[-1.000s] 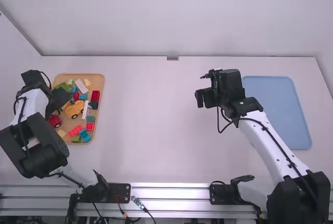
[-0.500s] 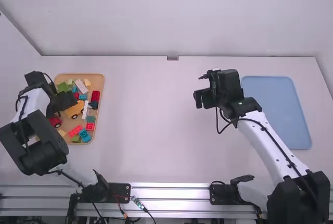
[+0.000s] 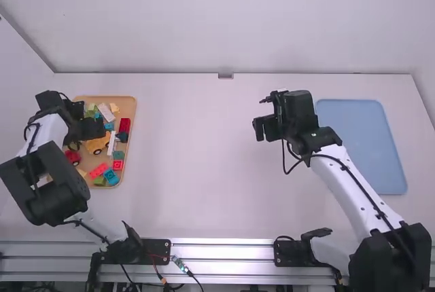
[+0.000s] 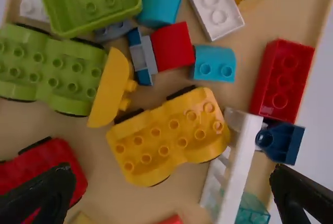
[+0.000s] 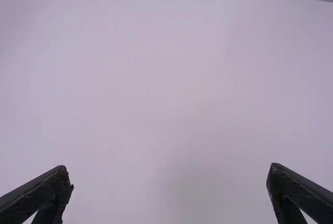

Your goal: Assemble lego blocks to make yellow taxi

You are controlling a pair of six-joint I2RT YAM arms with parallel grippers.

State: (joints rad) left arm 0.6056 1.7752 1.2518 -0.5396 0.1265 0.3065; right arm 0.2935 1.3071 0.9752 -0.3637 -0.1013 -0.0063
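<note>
- Yellow car (image 4: 169, 135): in the brown tray (image 3: 127, 110), at the table's (image 3: 204, 163) nine o'clock.
- Red car (image 4: 54, 169): at its eight o'clock.
- Left gripper (image 3: 90, 132): above the brown tray, fingers spread.
- Blue tray (image 3: 360, 146): three o'clock.
- Right gripper (image 3: 264, 128): at the blue tray's nine o'clock, fingers apart.

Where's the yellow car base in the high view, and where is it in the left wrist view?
High view: the yellow car base is at the far left, around mid-height, inside the tan tray.
Left wrist view: the yellow car base is near the middle.
Shared landmark: the long white piece beside one end of it.
</note>
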